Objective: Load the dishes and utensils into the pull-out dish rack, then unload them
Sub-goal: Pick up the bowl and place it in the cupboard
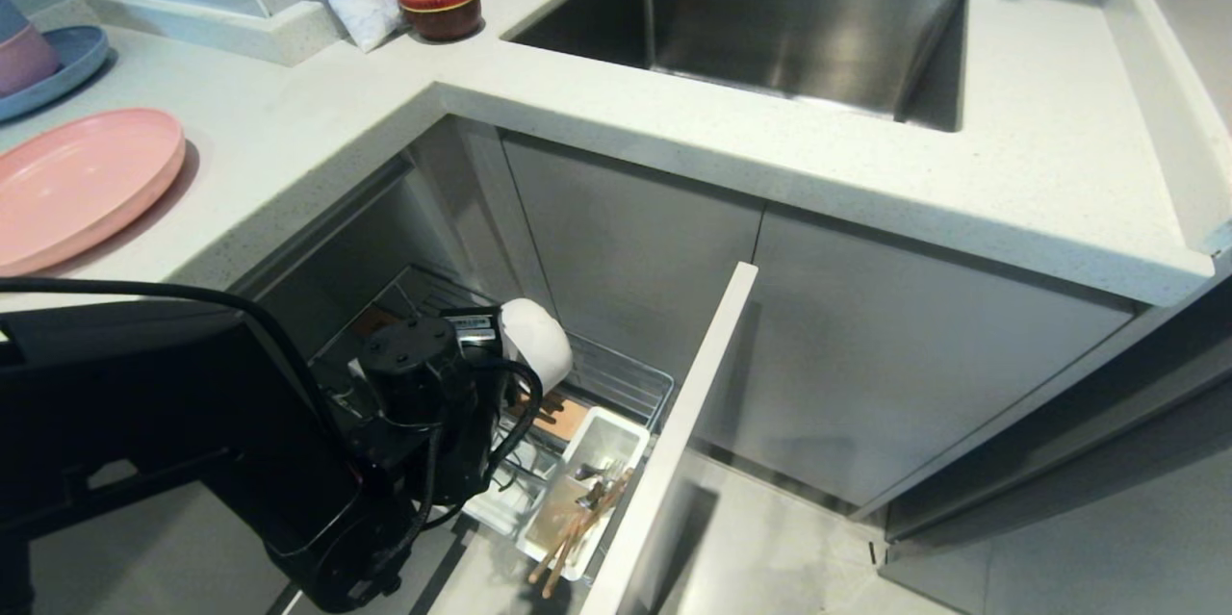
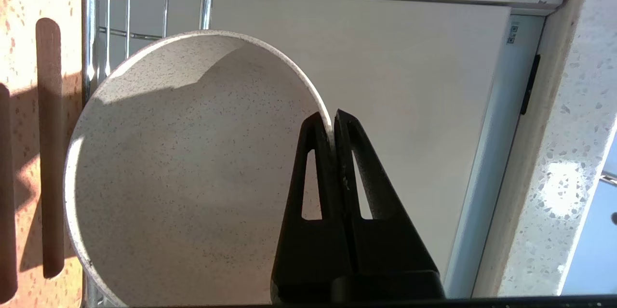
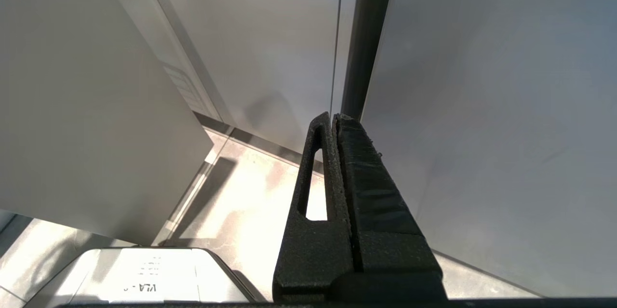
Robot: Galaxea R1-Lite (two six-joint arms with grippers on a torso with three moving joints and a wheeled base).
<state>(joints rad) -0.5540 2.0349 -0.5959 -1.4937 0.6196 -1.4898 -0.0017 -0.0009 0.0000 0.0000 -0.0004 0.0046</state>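
1. We judge the task to be partway through: the long thin light-wood chopsticks (image 1: 576, 534) and at least one slim silver metal utensil (image 1: 594, 477) lie in the white plastic cutlery tray (image 1: 616, 433) of the pull-out chrome wire dish rack (image 1: 621, 382), which stands drawn out behind its flat pale-grey front panel (image 1: 688, 422); we cannot tell fork from spoon there
2. The large flat round matte pink plate (image 1: 77, 182) lies on the white speckled countertop (image 1: 674, 143) at the robot's left, well apart from the rack, so it is not in the rack now
3. Whether we are in the loading half or the unloading half cannot be read from this moment alone; either way the plate and the bowl are not both seated in the rack
4. The small round cream-white bowl (image 2: 183, 173) is held on edge over the rack, tilted with its hollow towards the wrist camera, beside the slotted brown wooden strip (image 2: 48, 149) and in front of the chrome wires
5. Our left gripper (image 2: 333, 122) is pinched almost fully together on the bowl's rim, one finger inside the hollow and one outside, with only the thin wall between the pads
6. In the head view the left gripper's arm reaches down into the open cabinet and the bowl (image 1: 535, 338) shows just past it
7. Our right gripper (image 3: 333, 120) hangs parked near the cabinet fronts and floor, its jaws pressed together on nothing
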